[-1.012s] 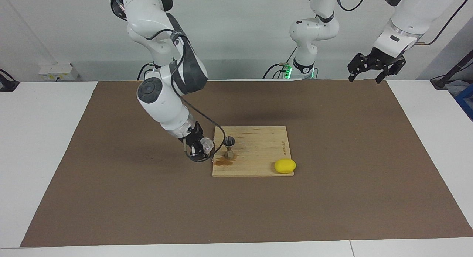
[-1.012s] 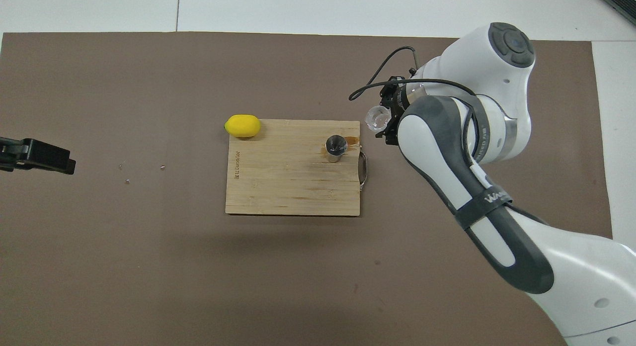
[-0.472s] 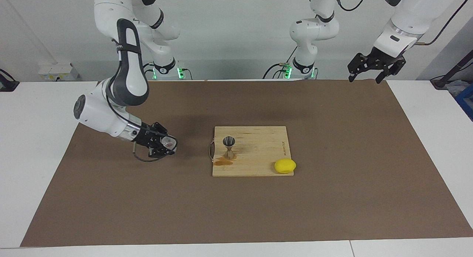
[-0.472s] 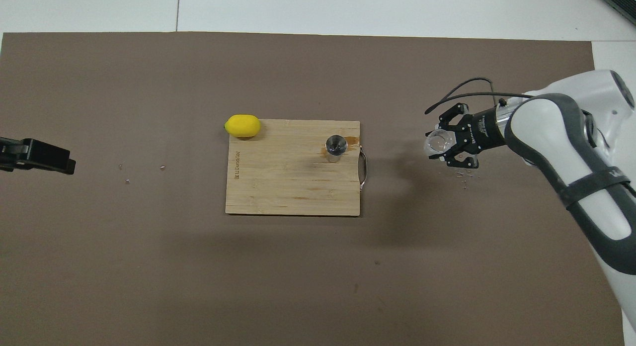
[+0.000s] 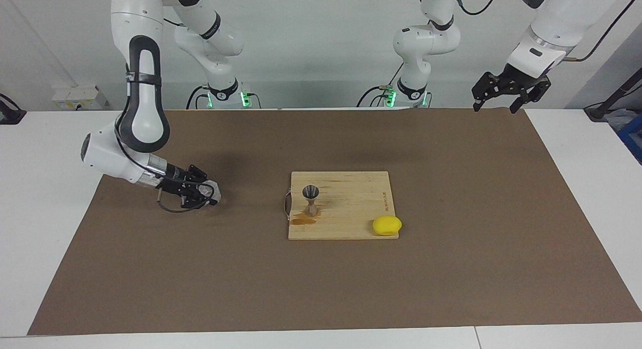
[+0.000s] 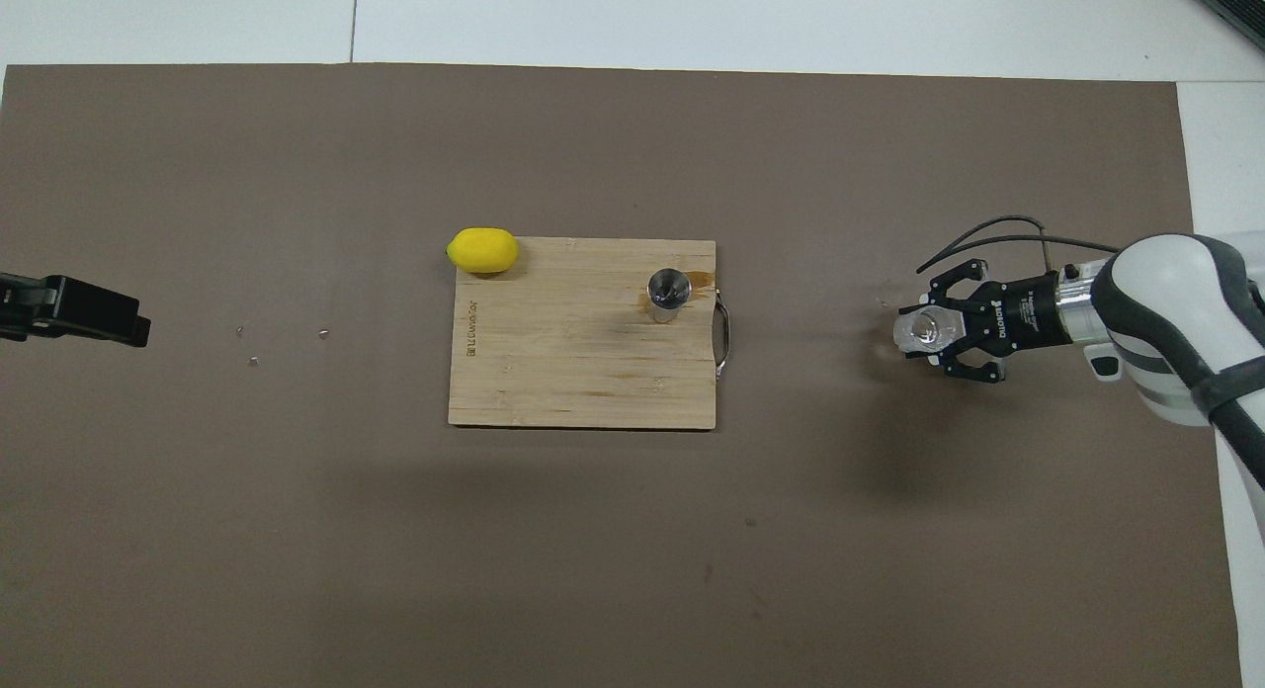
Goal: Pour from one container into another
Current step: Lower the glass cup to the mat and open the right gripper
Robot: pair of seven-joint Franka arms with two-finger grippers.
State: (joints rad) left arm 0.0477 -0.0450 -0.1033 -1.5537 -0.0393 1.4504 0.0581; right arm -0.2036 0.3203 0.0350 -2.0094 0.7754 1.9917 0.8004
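Since the earlier frames, the right pincer (image 5: pixel 203 192) has swung away from the wooden cutting board (image 5: pixel 351 208) toward the left of the facing view, low over the brown mat (image 5: pixel 321 289), pinching the clear glass cup (image 5: pixel 205 190). Mid-frame, the metal jigger (image 5: pixel 311 199) stands upright on the board beside a brown spill (image 5: pixel 302 219), with a lemon (image 5: pixel 386 225) at the board's corner. Upper right, the left pincer (image 5: pixel 504 96) waits, spread. Releasing the cup while tilted could tip it. White desk (image 5: pixel 50 198), pale wall.
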